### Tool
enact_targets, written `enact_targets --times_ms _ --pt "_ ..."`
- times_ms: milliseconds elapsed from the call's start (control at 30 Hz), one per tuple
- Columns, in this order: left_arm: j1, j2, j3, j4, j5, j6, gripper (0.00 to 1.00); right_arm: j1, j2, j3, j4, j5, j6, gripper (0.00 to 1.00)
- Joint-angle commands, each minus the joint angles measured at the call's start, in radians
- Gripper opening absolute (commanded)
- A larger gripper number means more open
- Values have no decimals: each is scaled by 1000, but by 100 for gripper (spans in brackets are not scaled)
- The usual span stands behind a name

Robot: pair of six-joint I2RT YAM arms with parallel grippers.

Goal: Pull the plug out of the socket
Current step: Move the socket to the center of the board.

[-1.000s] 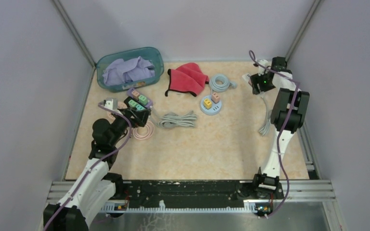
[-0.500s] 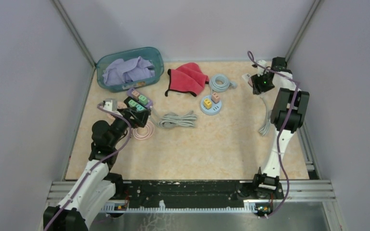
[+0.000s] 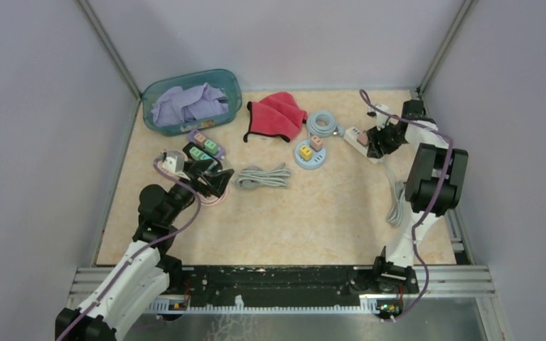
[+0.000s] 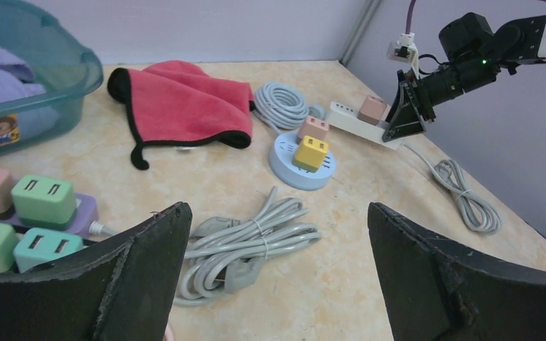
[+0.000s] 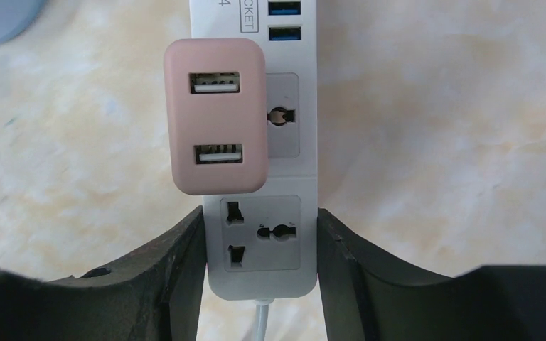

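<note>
Surface (image 3: 327,213): pale orange-beige, marbled pattern, matte, evenly lit, with only soft shadows. Plain lilac-grey walls (image 3: 291,42) closed it in at the back and on both sides. Grey metal posts (image 3: 110,50) ran diagonally up the rear corners, upper left and upper right. A black rail (image 3: 277,278) crossed the bottom of the frame.
</note>
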Motion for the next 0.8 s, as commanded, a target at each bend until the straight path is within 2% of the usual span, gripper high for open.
enact_targets --times_ms 0,233,367,467,600,700,767 --pt "-64 -25 -11 74 53 56 98 11 -284 -140 -71 -207 -155 11" --pt "-169 18 -25 200 192 43 96 94 -621 -426 -199 -303 -399 8" --pt "-249 49 -48 312 253 38 95 227 -739 -577 -236 -268 -537 7" --pt "-341 72 -78 402 277 74 94 345 -781 -654 -234 -237 -628 7" --pt "-452 62 -100 387 236 155 94 425 -791 -691 -237 -289 -743 8" --pt "-503 46 -135 418 210 189 94 480 -780 -715 -222 -298 -791 13" --pt "-532 46 -165 461 196 200 94 543 -774 -735 -199 -249 -788 18"
